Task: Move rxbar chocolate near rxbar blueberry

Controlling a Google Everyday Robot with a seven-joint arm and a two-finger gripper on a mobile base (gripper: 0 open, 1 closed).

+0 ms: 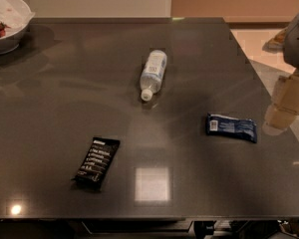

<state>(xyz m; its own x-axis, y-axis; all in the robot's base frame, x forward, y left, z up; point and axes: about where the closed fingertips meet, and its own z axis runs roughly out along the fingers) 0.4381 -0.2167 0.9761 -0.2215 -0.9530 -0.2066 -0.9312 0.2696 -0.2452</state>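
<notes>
The rxbar chocolate point(96, 162), a flat black wrapper with rows of white text, lies on the dark grey table point(50, 108) at the front left, angled slightly. The rxbar blueberry point(231, 127), a dark blue wrapper with a small white label patch at its left end, lies to the right of centre. My gripper point(280, 117) hangs at the right edge of the view, over the table's right side, just right of the blue bar and far from the black one. It holds nothing that I can see.
A clear plastic bottle point(153, 73) with a white cap lies on its side near the table's middle. A white bowl point(7, 21) with red food stands at the back left corner. The table's right edge runs diagonally past my gripper.
</notes>
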